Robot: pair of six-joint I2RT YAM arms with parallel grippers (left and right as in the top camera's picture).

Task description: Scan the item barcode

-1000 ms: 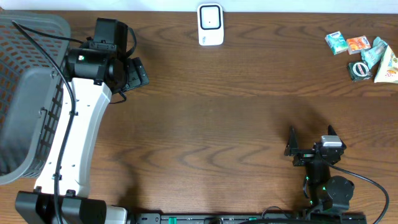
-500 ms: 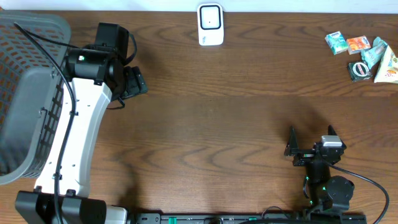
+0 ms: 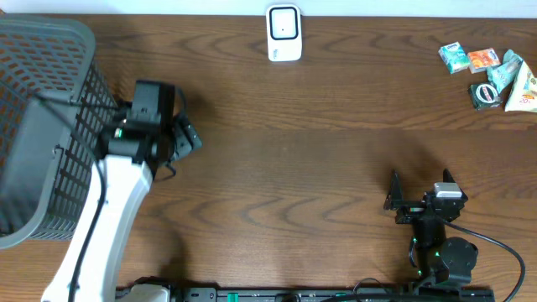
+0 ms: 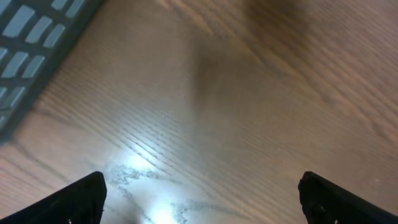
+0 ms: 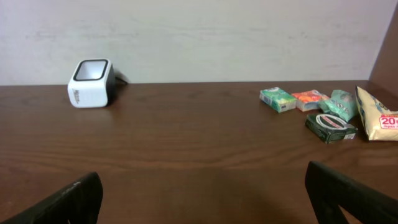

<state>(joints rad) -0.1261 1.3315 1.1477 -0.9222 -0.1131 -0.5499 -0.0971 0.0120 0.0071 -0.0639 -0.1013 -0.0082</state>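
- left hand (image 4: 202, 199) spread apart, gripping nothing, over bare table (image 3: 319, 151) just beside the grey basket (image 3: 33, 126);
- right hand (image 5: 202, 199) likewise wide apart and empty, near the table's front edge;
- white scanner (image 3: 284, 33) at the far edge, middle;
- snack packets (image 3: 491, 71) clustered at the far right corner, well apart from both hands.

Basket (image 3: 50, 50) far left, scanner (image 3: 284, 33) rear centre, packets (image 3: 484, 60) rear right.

Wood table (image 3: 319, 159) w/ scanner (image 3: 284, 33), basket (image 3: 59, 30), snack packs (image 3: 485, 60).
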